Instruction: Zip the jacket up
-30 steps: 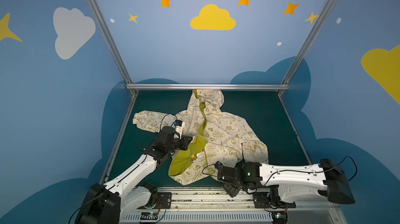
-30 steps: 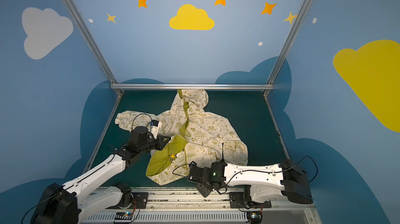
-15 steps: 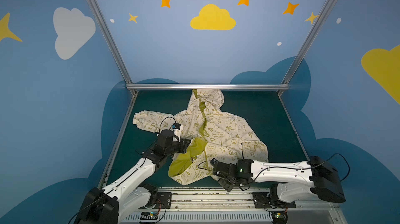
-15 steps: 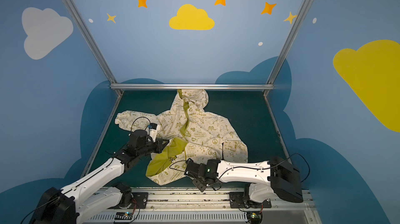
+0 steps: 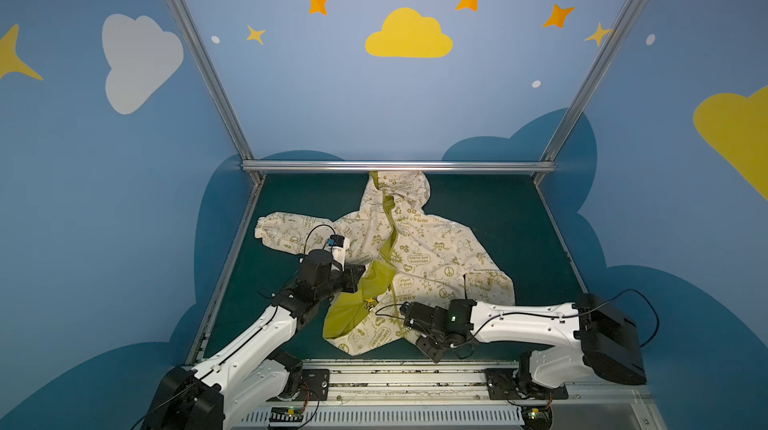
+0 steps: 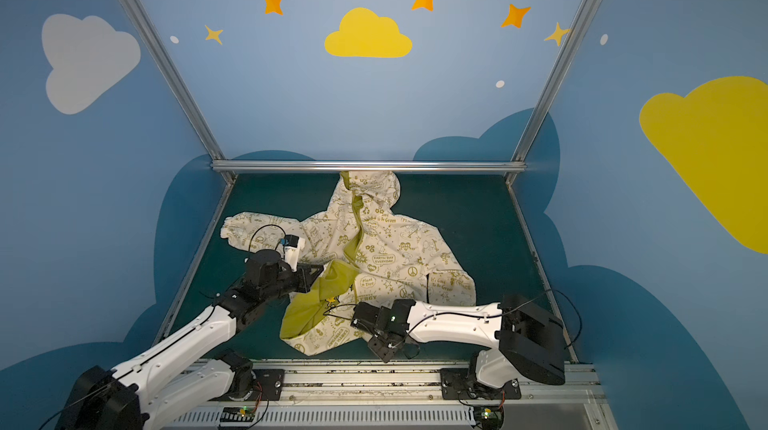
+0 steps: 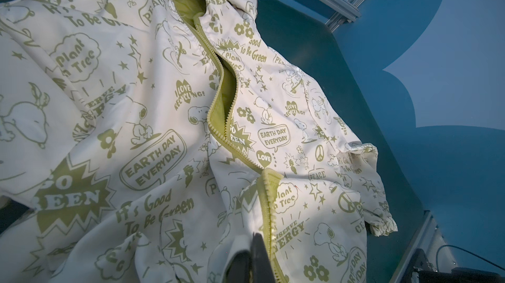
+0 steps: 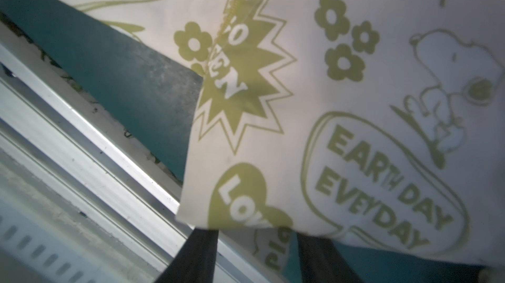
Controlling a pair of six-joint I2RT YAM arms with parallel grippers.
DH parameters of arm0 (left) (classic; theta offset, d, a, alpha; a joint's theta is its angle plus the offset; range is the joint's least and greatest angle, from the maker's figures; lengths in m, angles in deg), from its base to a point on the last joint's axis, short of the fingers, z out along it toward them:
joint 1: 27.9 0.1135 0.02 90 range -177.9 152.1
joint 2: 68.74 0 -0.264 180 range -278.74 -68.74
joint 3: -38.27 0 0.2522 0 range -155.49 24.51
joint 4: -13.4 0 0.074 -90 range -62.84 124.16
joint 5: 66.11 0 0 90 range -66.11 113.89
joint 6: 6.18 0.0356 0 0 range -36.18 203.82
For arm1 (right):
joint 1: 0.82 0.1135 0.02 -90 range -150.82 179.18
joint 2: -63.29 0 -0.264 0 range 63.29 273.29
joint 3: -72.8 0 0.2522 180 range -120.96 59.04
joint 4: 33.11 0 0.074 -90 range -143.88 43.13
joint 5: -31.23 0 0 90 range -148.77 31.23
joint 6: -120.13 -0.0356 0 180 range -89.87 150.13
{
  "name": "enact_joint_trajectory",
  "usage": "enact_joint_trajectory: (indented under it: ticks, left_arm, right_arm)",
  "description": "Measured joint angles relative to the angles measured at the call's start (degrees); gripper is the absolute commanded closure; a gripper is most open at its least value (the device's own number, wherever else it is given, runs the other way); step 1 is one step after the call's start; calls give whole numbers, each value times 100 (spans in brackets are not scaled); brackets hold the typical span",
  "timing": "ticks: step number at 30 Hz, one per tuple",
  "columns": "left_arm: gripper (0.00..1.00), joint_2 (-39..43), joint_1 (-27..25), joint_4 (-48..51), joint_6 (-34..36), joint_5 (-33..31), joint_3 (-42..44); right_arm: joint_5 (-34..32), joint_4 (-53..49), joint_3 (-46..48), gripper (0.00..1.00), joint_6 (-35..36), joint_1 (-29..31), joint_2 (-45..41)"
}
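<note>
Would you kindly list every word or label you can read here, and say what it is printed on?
All are printed on the jacket:
"EARTH DAY EVERYDAY"
"Plant a Tree"
"I LOVE RECYCLING!"
"It's Good To Be Green"
"PEACE"
"LOVE"
"CONSERVE ENERGY", partly lost in folds
"GO GREEN", partly hidden
Nothing else is readable.

We see two arms. The left arm (image 5: pixel 249 336) and the right arm (image 5: pixel 528 322) are white with black joints. Thin black cables (image 5: pixel 319 225) loop off them. A tiny green light (image 5: pixel 454 317) glows on the right arm. The left gripper (image 7: pixel 252 257) and the right gripper (image 8: pixel 257 254) are black.
</note>
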Motion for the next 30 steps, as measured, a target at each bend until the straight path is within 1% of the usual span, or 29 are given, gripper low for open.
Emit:
enact_joint_trajectory:
  ticks: [2, 3, 4, 9, 12, 14, 17, 19, 21, 23, 25, 28, 30]
  left_arm:
    - [97, 0, -20, -4, -2, -26, 0]
    - [97, 4, -28, -11, -7, -50, 4]
    - [97, 22, -39, -28, -13, -79, 20]
    - [97, 319, -94, -120, -155, -114, 190]
    - [97, 669, -186, -258, -350, -153, 356]
    - [97, 935, -273, -485, -485, -205, 494]
    - [97, 1292, -400, -938, -656, -295, 688]
    - [97, 1469, -466, -1300, -765, -367, 793]
    - [97, 1585, -516, -1777, -839, -422, 920]
    - [97, 1626, -564, -2249, -881, -483, 1040]
    - [97, 1613, -612, -2614, -863, -509, 1099]
    - [97, 1561, -699, -3154, -750, -544, 1139]
    - [97, 1510, -743, -3488, -667, -564, 1145]
  right_arm:
    - [20, 11, -44, 85, 15, -24, 74]
    - [22, 15, -74, 95, 15, -44, 111]
    - [50, 24, -96, 100, 35, -52, 131]
    - [232, 79, -70, 100, 79, -146, -96]
    - [610, 522, 297, 100, -35, -407, -901]
    - [890, 1060, 697, 100, -214, -721, -1692]
    - [1106, 2009, 1233, 100, -483, -1069, -2726]
    - [1182, 2710, 1510, 100, -579, -1154, -3161]
    - [1202, 3674, 1829, 100, -638, -1228, -3425]
    - [1202, 4701, 2142, 100, -651, -1316, -3469]
    - [1202, 5685, 2371, 100, -627, -1416, -3283]
    - [1248, 7020, 2433, 100, -518, -1543, -2710]
    - [1296, 7709, 2367, 100, -361, -1604, -2323]
